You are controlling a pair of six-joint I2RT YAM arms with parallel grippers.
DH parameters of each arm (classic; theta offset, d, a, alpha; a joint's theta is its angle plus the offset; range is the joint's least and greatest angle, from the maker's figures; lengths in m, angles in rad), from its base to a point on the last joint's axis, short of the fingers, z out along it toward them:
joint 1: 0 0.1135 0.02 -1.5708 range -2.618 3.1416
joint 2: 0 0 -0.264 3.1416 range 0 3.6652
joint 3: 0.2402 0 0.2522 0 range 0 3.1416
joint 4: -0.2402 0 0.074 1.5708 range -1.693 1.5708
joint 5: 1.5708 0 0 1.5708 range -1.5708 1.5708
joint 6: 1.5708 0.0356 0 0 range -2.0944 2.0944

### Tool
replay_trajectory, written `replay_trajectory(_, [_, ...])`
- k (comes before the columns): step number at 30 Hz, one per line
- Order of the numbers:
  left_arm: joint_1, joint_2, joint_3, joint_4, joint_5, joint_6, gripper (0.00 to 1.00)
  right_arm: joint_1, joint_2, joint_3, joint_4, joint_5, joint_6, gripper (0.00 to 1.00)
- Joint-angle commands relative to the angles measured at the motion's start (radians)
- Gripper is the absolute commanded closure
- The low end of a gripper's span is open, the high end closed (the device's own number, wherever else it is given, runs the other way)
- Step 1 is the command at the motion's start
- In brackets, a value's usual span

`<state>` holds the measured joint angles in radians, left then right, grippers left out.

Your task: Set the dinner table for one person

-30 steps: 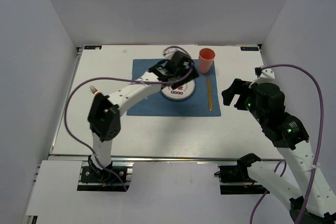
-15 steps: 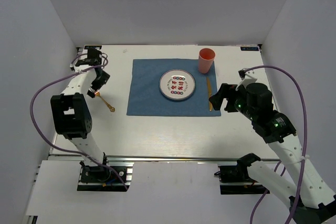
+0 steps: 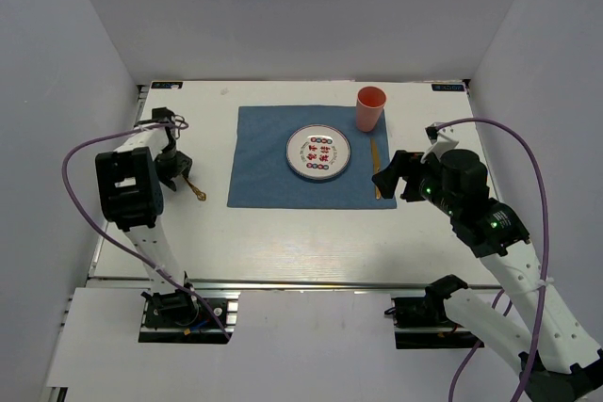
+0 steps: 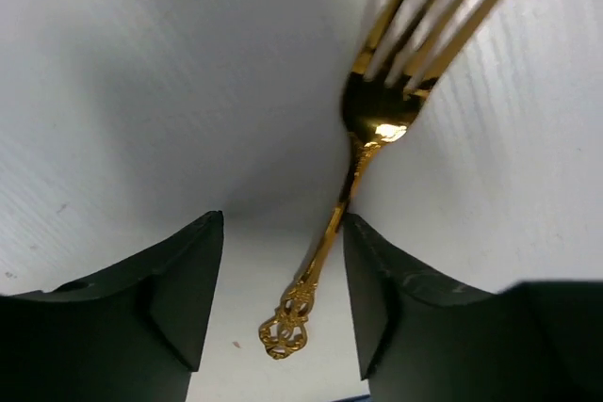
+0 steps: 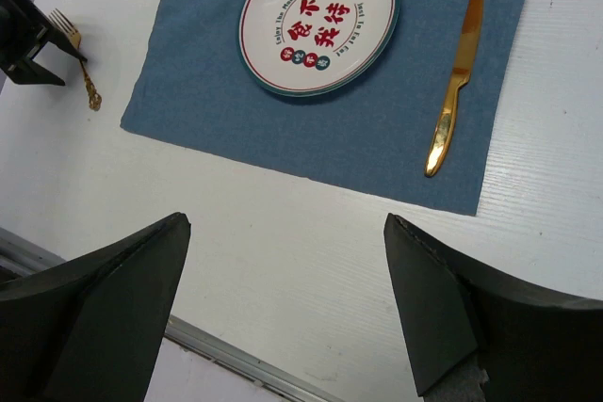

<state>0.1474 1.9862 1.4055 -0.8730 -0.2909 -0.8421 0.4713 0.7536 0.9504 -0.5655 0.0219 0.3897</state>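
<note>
Left gripper (image 4: pixel 281 225): my fingers are spread apart and low over the tabletop, gripping nothing.
Fork (image 4: pixel 377 124): gold, flat on the white surface; its handle runs through the gap between my left fingers, closer to the right-hand one. Contact: cannot tell.
Fork position: just left of the blue cloth (image 3: pixel 254 159), off the fabric, handle end toward the cloth edge.
Right gripper (image 5: pixel 283 233): wide open and empty, hanging above the cloth's right edge beside the knife.
Knife (image 5: pixel 455 82): gold, on the cloth just right of the plate (image 5: pixel 318 21), tip pointing away from me.
Cup (image 3: pixel 370 107): orange, at the cloth's far right corner.
Dinner table (image 3: pixel 283 233): the big white top carrying everything, metal rail along its near edge.
</note>
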Motion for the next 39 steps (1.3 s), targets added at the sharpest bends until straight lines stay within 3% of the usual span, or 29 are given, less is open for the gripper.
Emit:
replay_trajectory(1, [0.021, -0.007, -0.042, 0.087, 0.074, 0.026, 0.38, -0.002, -0.013, 0.016, 0.042, -0.011, -0.005, 0.11])
replay_trajectory(3, [0.032, -0.015, -0.088, 0.112, 0.085, 0.026, 0.51, -0.003, -0.011, 0.024, 0.042, -0.011, -0.003, 0.11])
replay_trajectory(5, [0.050, -0.015, -0.118, 0.141, 0.099, 0.028, 0.56, -0.003, -0.010, 0.031, 0.039, -0.011, -0.008, 0.11])
replay_trajectory(8, [0.061, 0.000, -0.108, 0.134, 0.127, 0.046, 0.84, -0.002, -0.011, 0.048, 0.036, -0.007, -0.008, 0.11])
replay_trajectory(9, [0.070, -0.001, -0.096, 0.120, 0.131, 0.060, 1.00, -0.003, -0.011, 0.053, 0.036, -0.005, -0.009, 0.11])
replay_trajectory(14, [0.026, -0.128, 0.024, 0.104, 0.142, 0.224, 1.00, -0.002, -0.025, 0.056, 0.038, 0.001, -0.026, 0.11])
replay_trajectory(16, [0.015, -0.243, 0.001, 0.210, 0.255, 0.321, 1.00, -0.003, -0.037, 0.047, 0.039, 0.003, -0.034, 0.11])
replay_trajectory(18, [-0.018, -0.295, -0.014, 0.302, 0.453, 0.377, 1.00, -0.003, -0.037, 0.044, 0.038, 0.012, -0.052, 0.11])
replay_trajectory(21, [-0.096, -0.294, 0.019, 0.341, 0.664, 0.487, 1.00, -0.003, -0.036, 0.036, 0.036, -0.002, -0.087, 0.11])
replay_trajectory(22, [-0.120, -0.271, 0.029, 0.338, 0.676, 0.511, 1.00, -0.003, -0.039, 0.033, 0.039, -0.011, -0.100, 0.11])
replay_trajectory(25, [-0.210, -0.183, 0.094, 0.295, 0.656, 0.554, 1.00, -0.002, -0.062, 0.021, 0.056, -0.134, -0.140, 0.11])
replay_trajectory(30, [-0.334, -0.040, 0.216, 0.169, 0.524, 0.604, 1.00, -0.003, -0.069, 0.040, 0.010, -0.125, -0.155, 0.11])
replay_trajectory(33, [-0.365, 0.017, 0.257, 0.109, 0.434, 0.620, 1.00, 0.000, -0.076, 0.050, -0.013, -0.128, -0.160, 0.11])
replay_trajectory(39, [-0.384, 0.065, 0.285, 0.068, 0.389, 0.635, 1.00, 0.000, -0.100, 0.042, -0.019, -0.137, -0.166, 0.11])
